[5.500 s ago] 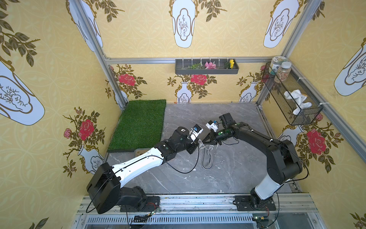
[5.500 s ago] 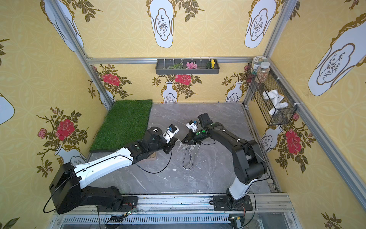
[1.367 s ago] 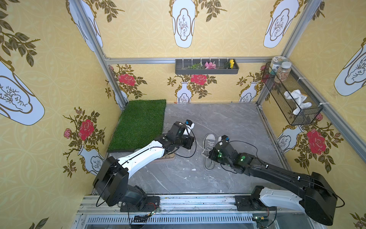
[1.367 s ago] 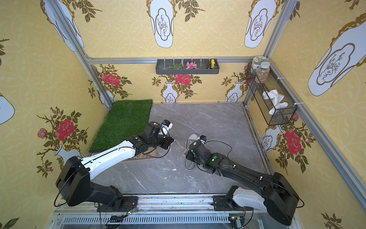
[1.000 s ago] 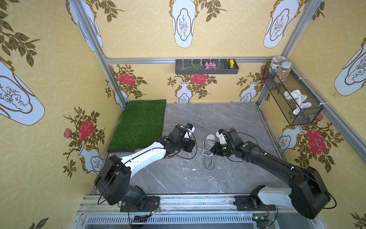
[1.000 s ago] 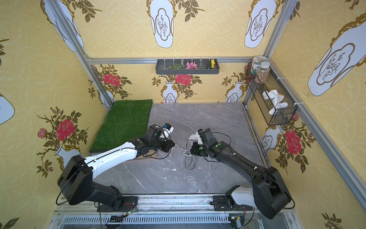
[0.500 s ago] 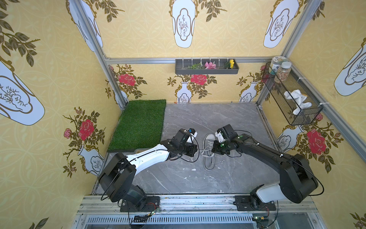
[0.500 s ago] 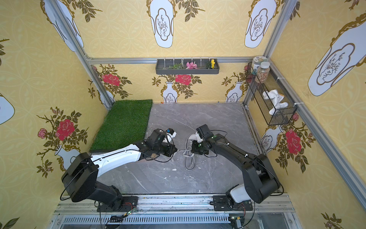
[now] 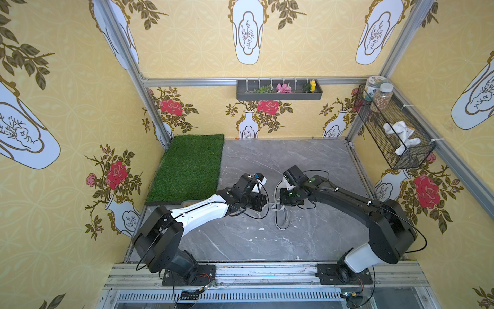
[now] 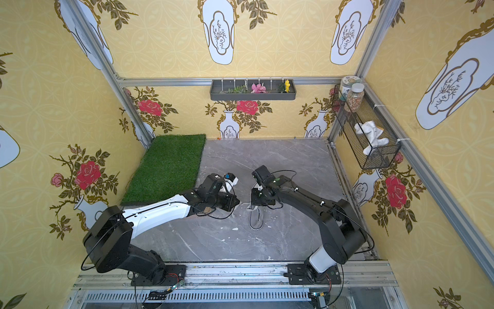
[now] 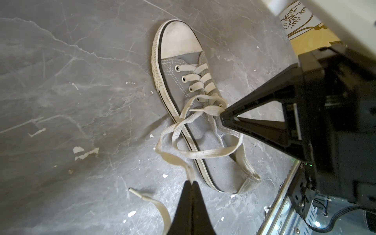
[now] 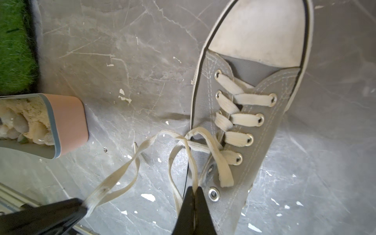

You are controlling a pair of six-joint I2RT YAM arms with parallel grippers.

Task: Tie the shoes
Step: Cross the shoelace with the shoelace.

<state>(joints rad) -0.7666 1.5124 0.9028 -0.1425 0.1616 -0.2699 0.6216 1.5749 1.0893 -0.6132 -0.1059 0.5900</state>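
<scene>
My left claw (image 11: 191, 182) is pressed together at its very tips on one strand of the laces (image 11: 205, 151), low over the grey stone floor (image 11: 71, 81). One tipped lace end (image 11: 135, 192) lies on that floor just beside it. My right claw (image 12: 194, 188) is likewise clamped tight, pinching a second strand right at the edge of the sneaker (image 12: 272, 130), with two bare metal eyelets (image 12: 215, 194) just beside its tips. That makes two claws, each gripping its own stretch of lace, facing tip toward tip, near each other but apart. Between them the loose strands cross one another over the side of the shoe and spill onto the floor. There is one sneaker only: grey canvas, one white toe cap (image 12: 258, 34) and a white sole rim. In both top views the sneaker (image 9: 282, 220) (image 10: 256, 220) rests on its sole near the middle of the floor, between and partly beneath my two wrists. Farther out, one tan tray of pebbles (image 12: 67, 122) stands apart from the shoe, just beside one green grass mat (image 9: 187, 168). On the back wall hangs one dark shelf (image 9: 279, 96) with a few artificial flowers. On the side wall is one wire basket (image 9: 374, 127) carrying two jars (image 9: 382, 97) and one white cloth (image 9: 401, 136).
</scene>
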